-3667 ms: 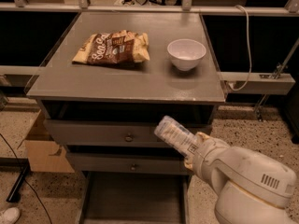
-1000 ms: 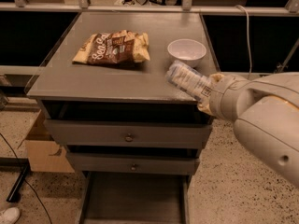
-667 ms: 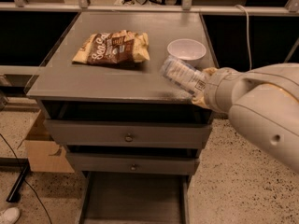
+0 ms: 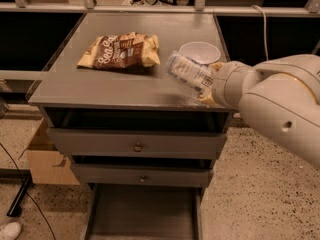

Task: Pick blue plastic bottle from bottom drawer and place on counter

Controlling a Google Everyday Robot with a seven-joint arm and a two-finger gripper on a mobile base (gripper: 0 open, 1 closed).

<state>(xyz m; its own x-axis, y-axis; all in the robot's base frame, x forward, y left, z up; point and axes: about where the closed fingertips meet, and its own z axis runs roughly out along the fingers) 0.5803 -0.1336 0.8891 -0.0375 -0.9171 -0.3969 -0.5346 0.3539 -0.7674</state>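
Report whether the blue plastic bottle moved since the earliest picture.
Yes. Held in the hand, the blue plastic bottle rose from before the top drawer to above the counter, beside the white bowl.

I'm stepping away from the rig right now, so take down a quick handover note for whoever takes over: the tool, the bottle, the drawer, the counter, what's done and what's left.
Tool: at the right front of the counter, shut on the blue plastic bottle.
Bottle: tilted, low over the counter, in front of the bowl and right of the chip bag. I cannot tell whether it touches the top.
Bottom drawer: pulled open.
Done: the bottle is out of the drawer and over the counter.
Left: set it down, release it, and pull the arm clear.
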